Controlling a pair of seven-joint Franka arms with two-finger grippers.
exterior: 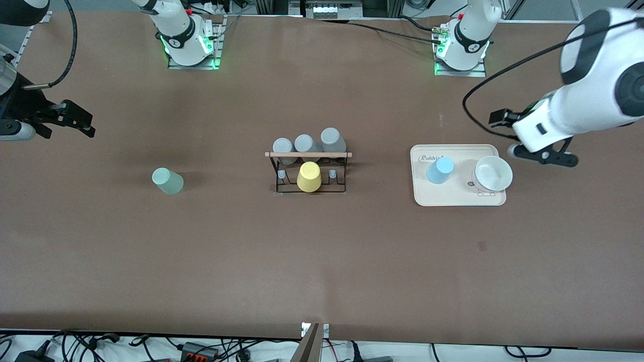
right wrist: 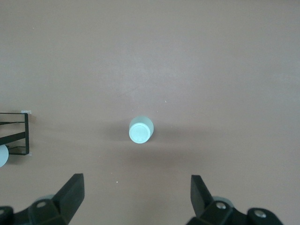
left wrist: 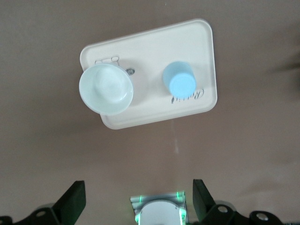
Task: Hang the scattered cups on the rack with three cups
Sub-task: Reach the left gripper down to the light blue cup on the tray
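I have both arms high and wide so the table reads clearly: the left gripper (left wrist: 136, 201) hangs with fingers spread over the cream tray (exterior: 455, 199), where the light blue cup (exterior: 440, 170) stands upside down beside a white bowl (exterior: 493, 174), and the right gripper (right wrist: 136, 199), equally spread, hangs over the mint-green cup (exterior: 168, 180) alone on the bare table. Mid-table, the rack (exterior: 309, 171) carries three grey cups (exterior: 308, 144) on its nearer pegs and a yellow cup (exterior: 309, 176) farther from me, leaving a peg free on either side of it.

High front overview facing both arms; wrist cameras straight down over table (exterior: 322, 261).
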